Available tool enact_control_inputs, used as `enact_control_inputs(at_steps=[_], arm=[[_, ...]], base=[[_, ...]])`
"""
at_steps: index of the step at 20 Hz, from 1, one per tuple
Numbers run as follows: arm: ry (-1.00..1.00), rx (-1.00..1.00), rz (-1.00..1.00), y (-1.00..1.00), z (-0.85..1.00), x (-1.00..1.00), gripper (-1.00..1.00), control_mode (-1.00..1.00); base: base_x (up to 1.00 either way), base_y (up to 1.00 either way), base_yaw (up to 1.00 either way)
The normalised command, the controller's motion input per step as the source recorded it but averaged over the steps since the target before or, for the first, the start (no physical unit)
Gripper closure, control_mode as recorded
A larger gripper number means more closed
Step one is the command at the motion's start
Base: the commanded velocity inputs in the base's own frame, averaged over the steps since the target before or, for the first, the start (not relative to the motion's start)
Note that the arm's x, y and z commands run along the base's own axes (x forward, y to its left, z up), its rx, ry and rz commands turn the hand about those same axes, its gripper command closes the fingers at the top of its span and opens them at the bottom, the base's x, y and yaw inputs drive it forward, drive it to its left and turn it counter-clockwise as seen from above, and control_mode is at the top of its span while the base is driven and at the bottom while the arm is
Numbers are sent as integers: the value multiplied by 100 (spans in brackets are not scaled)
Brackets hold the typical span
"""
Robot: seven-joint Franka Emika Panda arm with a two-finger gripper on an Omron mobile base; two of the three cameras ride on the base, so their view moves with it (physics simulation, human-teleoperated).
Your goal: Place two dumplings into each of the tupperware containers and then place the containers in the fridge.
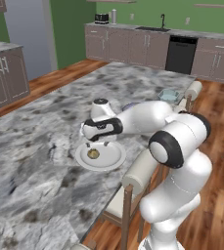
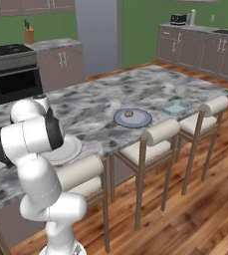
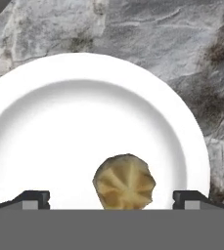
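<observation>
My gripper [image 3: 112,201] hangs open just above a white plate [image 3: 59,122] on the marble island. One tan dumpling [image 3: 124,181] lies on that plate between the two fingertips [image 3: 33,199], not gripped. From the left base view the gripper [image 1: 96,145] points down over the same dumpling [image 1: 93,154] and plate [image 1: 111,158]. Another dumpling [image 2: 129,113] rests on a blue-grey plate [image 2: 140,119] further along the island. A pale blue-green tupperware container [image 2: 175,106] [image 1: 169,95] stands near the island's far end. The grey fridge [image 2: 98,35] [image 1: 28,34] stands against the green wall.
Four bar stools [image 2: 158,134] line the island's near side, over a wood floor. A dark oven [image 2: 13,82] with a stove top is at the far left. Brown cabinets, a sink and a black dishwasher [image 1: 181,54] run along the back wall.
</observation>
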Motion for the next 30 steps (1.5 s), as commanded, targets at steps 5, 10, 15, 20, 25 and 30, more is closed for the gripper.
enact_control_inputs(at_steps=[5, 10, 15, 20, 25, 30], arm=[[-1, 0, 0, 7, -28, -3, -100, -100], [-5, 0, 0, 0, -26, -10, -100, -100], [-6, 0, 0, 2, -38, 11, -100, -100], [-5, 0, 0, 4, -24, 19, -100, -100], [-10, 0, 0, 8, -11, 3, -100, -100], [-7, 0, 0, 4, -13, 0, -100, -100]], base=[[0, 0, 0], [0, 0, 0], [0, 0, 0], [0, 0, 0], [0, 0, 0], [0, 0, 0]])
